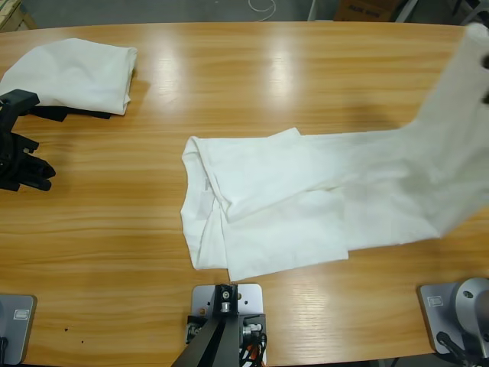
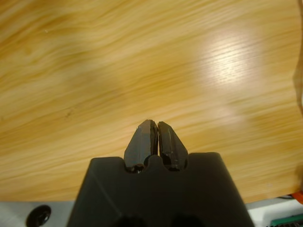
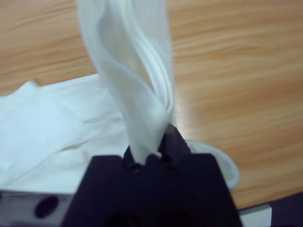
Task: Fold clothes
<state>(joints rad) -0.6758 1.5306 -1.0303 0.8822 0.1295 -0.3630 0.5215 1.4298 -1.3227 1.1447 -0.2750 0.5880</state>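
Right claw (image 3: 150,150) pinching bunched edge of white T-shirt (image 1: 290,202); cloth hangs down from its jaws, rest trails down onto table (image 1: 306,76) below and behind claw. Left claw (image 2: 155,138) pressed together, empty, bare wood ahead of it. Second shirt (image 1: 72,75), folded, lies well apart. Advice: carry lifted edge across over flat part, keep tension even, lower before releasing to avoid creasing.

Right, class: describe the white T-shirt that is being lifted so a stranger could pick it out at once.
Start at the long wooden table. Near its middle lies a white T-shirt, part spread flat, its far end rising toward the high view's right edge, pinched in the right gripper. The other shirt is a folded bundle near the far left corner, with nothing holding it.
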